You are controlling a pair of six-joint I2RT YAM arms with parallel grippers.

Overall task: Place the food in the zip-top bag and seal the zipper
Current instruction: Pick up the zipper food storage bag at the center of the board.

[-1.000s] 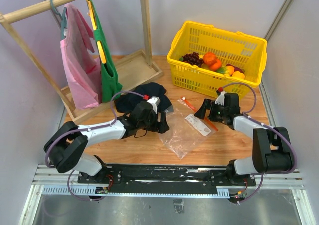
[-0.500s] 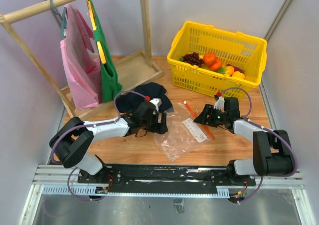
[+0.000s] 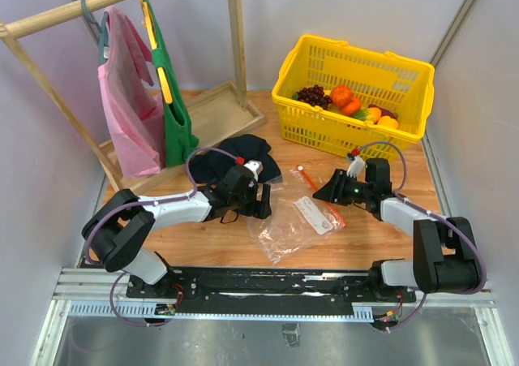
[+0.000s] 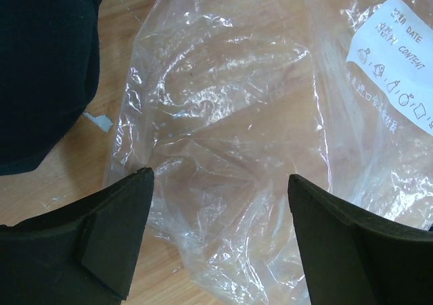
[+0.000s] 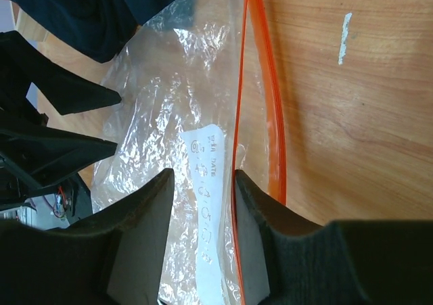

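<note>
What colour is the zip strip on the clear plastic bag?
Orange-red zip strip, clearest in the right wrist view.

High rear overview, two close wrist views, sharing zip-top bag (image 3: 284,221)

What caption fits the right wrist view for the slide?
Right claw astride the zip-top bag's mouth beside the orange-red zipper, white label between its fingers; left claw open opposite.

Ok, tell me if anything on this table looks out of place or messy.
A dark cloth lies bunched in a heap on the table, right beside the clear bag. The bag is flat, crinkled and empty; the food sits in the yellow basket. Nothing looks spilled or broken.
</note>
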